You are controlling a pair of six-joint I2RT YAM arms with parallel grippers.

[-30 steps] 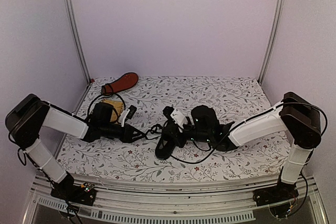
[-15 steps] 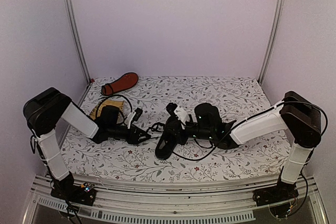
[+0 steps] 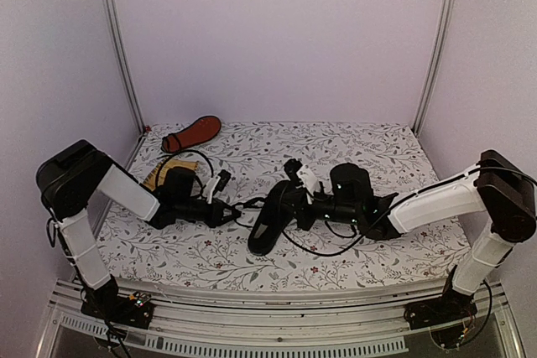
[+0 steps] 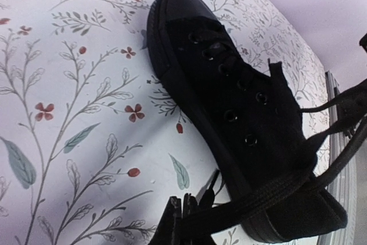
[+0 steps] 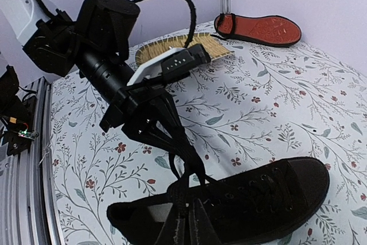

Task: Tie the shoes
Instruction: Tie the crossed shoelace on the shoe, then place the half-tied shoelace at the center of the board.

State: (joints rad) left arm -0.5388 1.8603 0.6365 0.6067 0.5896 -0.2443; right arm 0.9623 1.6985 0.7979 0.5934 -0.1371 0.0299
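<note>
One black shoe (image 3: 267, 225) lies on the floral cloth between my arms, toe toward the back; it also shows in the left wrist view (image 4: 229, 107) and the right wrist view (image 5: 252, 199). My left gripper (image 3: 232, 211) is just left of it, shut on a black lace (image 4: 269, 193) at its fingertips (image 4: 186, 219). My right gripper (image 3: 287, 207) is over the shoe's opening, shut on the other lace (image 5: 198, 185). Both laces run taut and cross above the heel end. The second shoe (image 3: 193, 132) lies at the back left, red sole up (image 5: 258, 28).
A yellow woven mat (image 3: 153, 175) lies at the left edge, mostly under my left arm; it shows behind the left gripper (image 5: 155, 113) in the right wrist view (image 5: 172, 47). Metal frame posts (image 3: 117, 48) stand at the back corners.
My right arm has drawn back to the right with its lace. My left gripper stays near the shoe's left side. The laces between them are pulled tighter.
</note>
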